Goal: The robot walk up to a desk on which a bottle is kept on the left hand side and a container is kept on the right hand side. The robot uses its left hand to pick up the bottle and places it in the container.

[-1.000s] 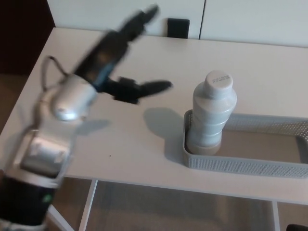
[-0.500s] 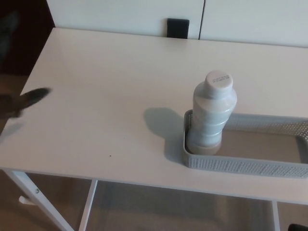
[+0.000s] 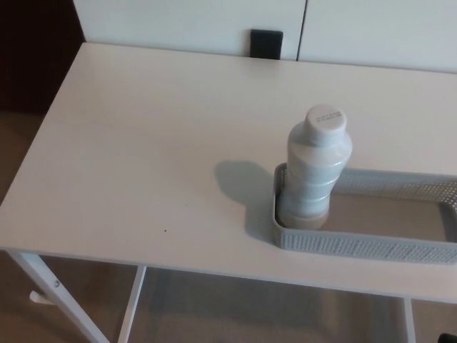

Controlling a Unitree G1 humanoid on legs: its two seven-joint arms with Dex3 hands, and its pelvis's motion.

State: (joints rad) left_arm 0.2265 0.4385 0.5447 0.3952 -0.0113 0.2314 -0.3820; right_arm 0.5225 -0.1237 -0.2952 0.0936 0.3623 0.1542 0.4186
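A pale grey ribbed bottle (image 3: 314,168) with a white cap stands upright inside the left end of a shallow grey mesh container (image 3: 357,245). The container lies on the right side of the white desk (image 3: 143,143) and runs off the picture's right edge. Only a black fingertip of my right hand shows in the head view, at the bottom right corner.
The desk's front edge runs along the bottom, with its white legs (image 3: 53,293) below at the left. A black wall socket (image 3: 266,44) sits behind the desk's far edge. A dark area lies past the desk's left edge.
My left arm and hand, raised over the desk's left side a second ago, have pulled back off the left edge and out of view. The bottle stays standing in the container.
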